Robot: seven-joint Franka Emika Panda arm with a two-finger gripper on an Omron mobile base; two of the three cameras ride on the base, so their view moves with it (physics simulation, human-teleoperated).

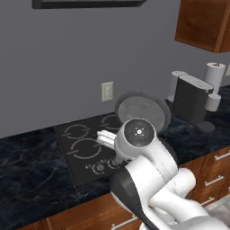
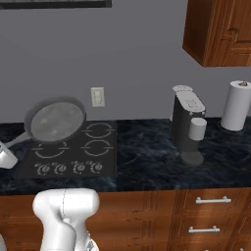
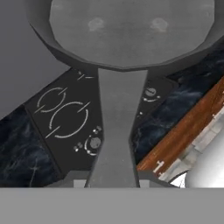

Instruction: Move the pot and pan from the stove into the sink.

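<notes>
A white robot arm [image 1: 152, 179] rises in the foreground, in front of a wooden cabinet front with drawers [image 2: 211, 215]. Its gripper [image 3: 113, 181] is clamped on the long grey handle [image 3: 114, 131] of the pan [image 2: 55, 120], with the fingers closed against the handle's end. The pan is lifted clear of the stove [image 2: 73, 152] and tilted steeply, so its round grey inside faces the cameras. In the hand view the handle runs straight up from the fingers to the pan's bowl, with the stove below it.

The stove is a flat black cooktop set into a dark marbled counter [image 2: 147, 157]. It has white ring burner marks and a front row of round knobs [image 2: 68, 168]. In the right base view the pan hangs over the stove's back left part, with the handle reaching down and left to the hand at the picture's edge.

Further right on the counter stands a dark coffee machine [image 2: 188, 128], and beyond it an upright paper towel roll [image 2: 236, 105]. On the grey wall behind the stove is a pale outlet [image 2: 97, 96]. A wooden wall cupboard [image 2: 220, 29] hangs at the upper right.
</notes>
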